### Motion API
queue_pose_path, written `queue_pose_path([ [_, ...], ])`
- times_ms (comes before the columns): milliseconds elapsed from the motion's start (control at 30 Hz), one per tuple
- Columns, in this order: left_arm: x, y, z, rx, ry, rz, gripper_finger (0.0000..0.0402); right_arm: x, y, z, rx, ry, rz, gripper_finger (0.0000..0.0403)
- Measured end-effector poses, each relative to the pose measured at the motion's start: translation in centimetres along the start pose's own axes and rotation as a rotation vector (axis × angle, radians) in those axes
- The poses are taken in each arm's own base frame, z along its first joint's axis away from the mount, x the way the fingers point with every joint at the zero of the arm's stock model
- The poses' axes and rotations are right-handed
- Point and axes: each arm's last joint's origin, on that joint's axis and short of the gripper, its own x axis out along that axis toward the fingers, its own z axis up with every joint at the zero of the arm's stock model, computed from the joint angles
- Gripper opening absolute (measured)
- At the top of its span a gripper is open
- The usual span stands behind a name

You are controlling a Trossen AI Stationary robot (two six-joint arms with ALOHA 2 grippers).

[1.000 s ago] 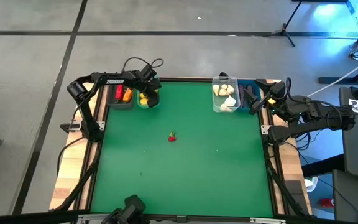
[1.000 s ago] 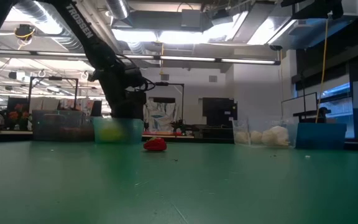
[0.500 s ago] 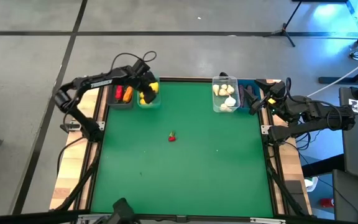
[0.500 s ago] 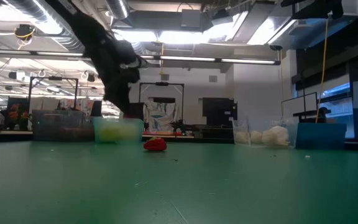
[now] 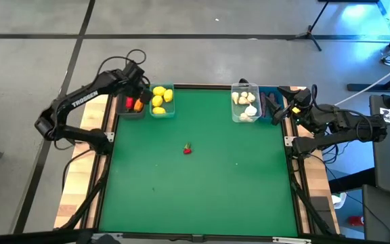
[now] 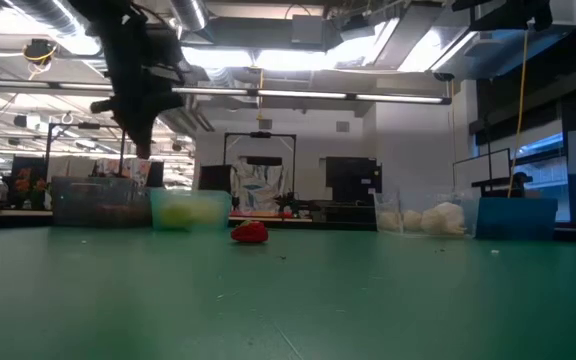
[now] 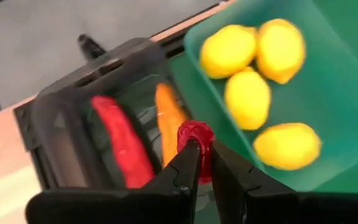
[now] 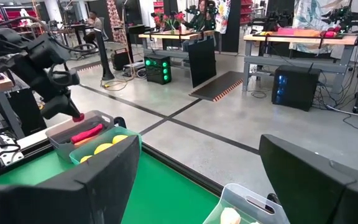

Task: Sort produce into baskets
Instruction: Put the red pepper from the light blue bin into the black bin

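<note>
The green tabletop (image 5: 202,176) sits in a wide workshop with grey concrete floor around it and benches and screens far behind. Over its far left corner the left gripper (image 7: 199,163) has its jaws pinched right down on a small red berry (image 7: 195,135), which shows just past the fingertips. A second ago that arm was bent low over the teal bin (image 5: 162,101); now it has swung up and outward, so the gripper (image 5: 128,76) hangs above the dark smoky bin (image 5: 131,105) next door. Below the berry lie the red pepper (image 7: 119,140) and the orange carrot (image 7: 171,121), side by side in that dark bin, and just beside them the four yellow lemons (image 7: 253,87) rest in the teal one. By the look of it, the berry is being carried to join the pepper and carrot, though it is not yet let go. One more red piece (image 5: 187,149) lies alone near the middle of the tabletop, well apart from every bin, so the sorting is near done but not finished. At the far right the garlic bulbs (image 5: 245,103) fill the clear bin, with the blue bin (image 5: 271,104) beside it. The right gripper (image 5: 284,110) waits at that edge, its jaws spread wide and holding nothing.
</note>
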Motion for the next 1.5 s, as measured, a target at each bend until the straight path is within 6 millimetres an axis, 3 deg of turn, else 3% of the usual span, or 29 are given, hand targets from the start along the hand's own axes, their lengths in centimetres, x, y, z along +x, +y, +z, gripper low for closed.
queue_pose_path([
  [367, 3.6, 2.5, -1.8, -0.109, 0.052, 0.081, 0.0031, 0.0, 0.0, 0.0, -0.001, 0.0, 0.0, 0.033],
  [700, 3.7, 2.4, -1.8, 0.0, 0.041, 0.07, 0.0031, 0.0, 0.0, 0.0, 0.004, 0.0, 0.0, 0.033],
  [1500, 3.6, 1.9, -2.7, 0.021, 0.125, 0.046, 0.0031, 0.0, 0.0, 0.0, 0.007, 0.0, 0.0, 0.033],
])
